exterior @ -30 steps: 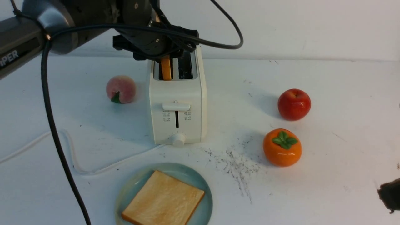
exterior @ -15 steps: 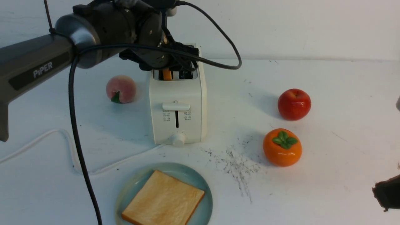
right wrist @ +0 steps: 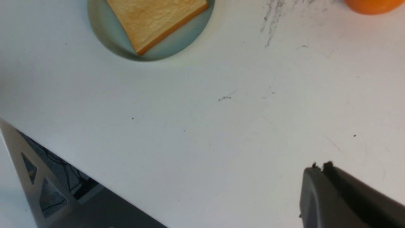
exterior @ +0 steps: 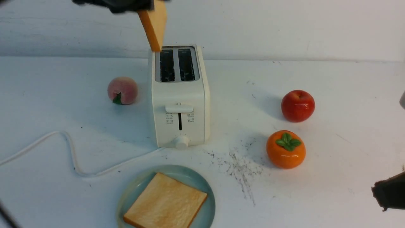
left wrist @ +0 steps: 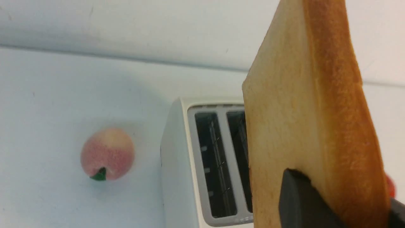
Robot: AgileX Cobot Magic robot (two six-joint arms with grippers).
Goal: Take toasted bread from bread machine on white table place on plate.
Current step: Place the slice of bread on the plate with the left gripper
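One slice of toasted bread (exterior: 154, 23) hangs tilted above the back left corner of the bread machine (exterior: 178, 104), clear of its two empty slots. My left gripper (exterior: 147, 5) is shut on the slice's upper end at the top edge of the front view. In the left wrist view the dark fingers (left wrist: 295, 193) pinch the slice (left wrist: 303, 120) over the bread machine (left wrist: 180, 164). A second slice (exterior: 166, 202) lies flat on the blue-green plate (exterior: 133, 190) in front of the bread machine on the white table (exterior: 332, 79). My right gripper (exterior: 387, 191) hovers shut and empty at the near right.
A peach (exterior: 122, 90) sits left of the bread machine. A red apple (exterior: 297, 105) and an orange persimmon (exterior: 285, 148) sit to its right. The white cord (exterior: 69, 152) snakes across the near left. The table's near edge (right wrist: 95, 177) shows in the right wrist view.
My left gripper closed on the slice in the left slot and lifted it out, and the arm rose almost out of the front view. The right gripper edged slightly left.
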